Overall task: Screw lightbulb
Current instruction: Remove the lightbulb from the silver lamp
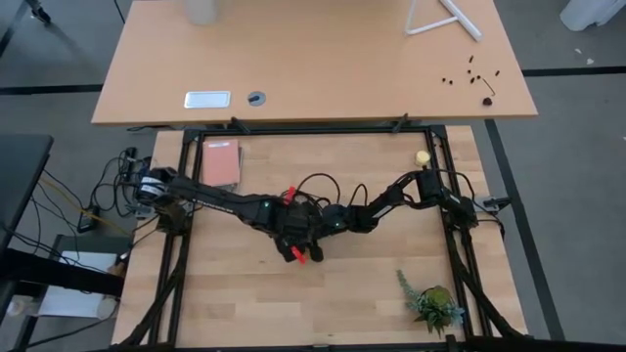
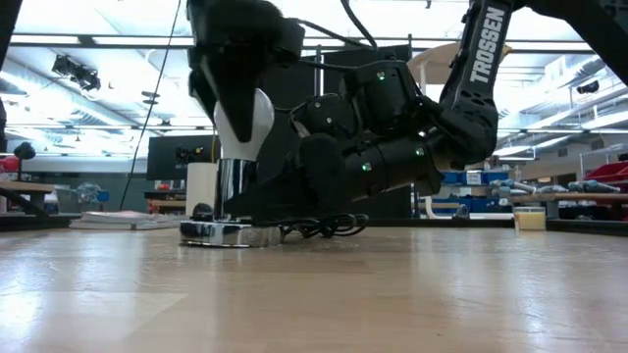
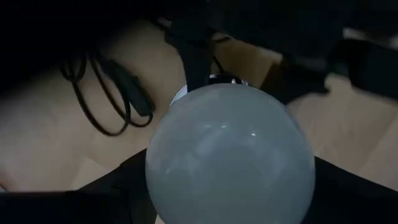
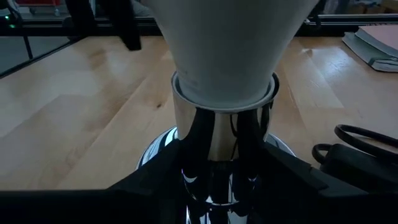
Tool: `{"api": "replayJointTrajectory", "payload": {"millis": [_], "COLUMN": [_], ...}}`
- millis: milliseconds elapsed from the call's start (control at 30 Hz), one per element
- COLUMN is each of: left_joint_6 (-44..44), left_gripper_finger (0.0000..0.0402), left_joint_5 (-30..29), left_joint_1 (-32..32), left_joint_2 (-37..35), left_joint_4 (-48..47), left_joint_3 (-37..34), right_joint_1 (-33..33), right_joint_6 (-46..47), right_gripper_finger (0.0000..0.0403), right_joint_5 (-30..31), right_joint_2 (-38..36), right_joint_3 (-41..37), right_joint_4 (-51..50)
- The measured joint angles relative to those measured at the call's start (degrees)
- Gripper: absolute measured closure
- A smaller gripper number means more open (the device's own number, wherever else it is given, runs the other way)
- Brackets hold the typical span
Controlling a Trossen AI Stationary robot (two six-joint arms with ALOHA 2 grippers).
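Note:
The white lightbulb (image 2: 245, 123) stands upright, its narrow end in the chrome socket (image 2: 234, 186), whose round base disc (image 2: 226, 233) rests on the wooden table. My left gripper (image 2: 243, 98) comes down over the bulb and is shut on it; the bulb's dome (image 3: 230, 155) fills the left wrist view. My right gripper (image 4: 224, 186) reaches in level and is shut on the socket's stem. In the high view both grippers (image 1: 293, 230) (image 1: 331, 221) meet at mid table and hide bulb and socket. My left gripper pinches the bulb's wide rounded part (image 3: 155, 168) between its two fingers (image 3: 118, 193), one on each side. The fingers come from above, pointing steeply down. The bulb stands upright in the socket. My right gripper pinches the socket's chrome stem (image 4: 214, 149) between its two fingers (image 4: 155, 183), below the bulb's neck (image 4: 224, 56). The fingers come in nearly level from the table's right side. The socket stands upright on its base disc.
The socket's black cord (image 2: 324, 227) loops on the table behind the base. A pink book (image 1: 221, 162) lies at the far left, a small yellow candle (image 1: 423, 156) at the far right, a green plant (image 1: 430, 301) near the front right corner.

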State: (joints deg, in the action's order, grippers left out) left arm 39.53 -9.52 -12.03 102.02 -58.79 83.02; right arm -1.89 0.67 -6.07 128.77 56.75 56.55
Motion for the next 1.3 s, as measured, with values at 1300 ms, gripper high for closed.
{"api": "replayJointTrajectory", "payload": {"millis": [1300], "left_joint_6": [-41.5], "left_gripper_finger": [0.0023], "left_joint_5": [-1.5], "left_joint_1": [-0.8], "left_joint_2": [-0.1], "left_joint_4": [-7.7], "left_joint_3": [3.9], "right_joint_1": [0.2], "right_joint_6": [-0.9], "right_gripper_finger": [0.0209], "right_joint_5": [-1.2], "right_joint_2": [0.0], "right_joint_3": [0.1], "right_joint_4": [-0.7]}}
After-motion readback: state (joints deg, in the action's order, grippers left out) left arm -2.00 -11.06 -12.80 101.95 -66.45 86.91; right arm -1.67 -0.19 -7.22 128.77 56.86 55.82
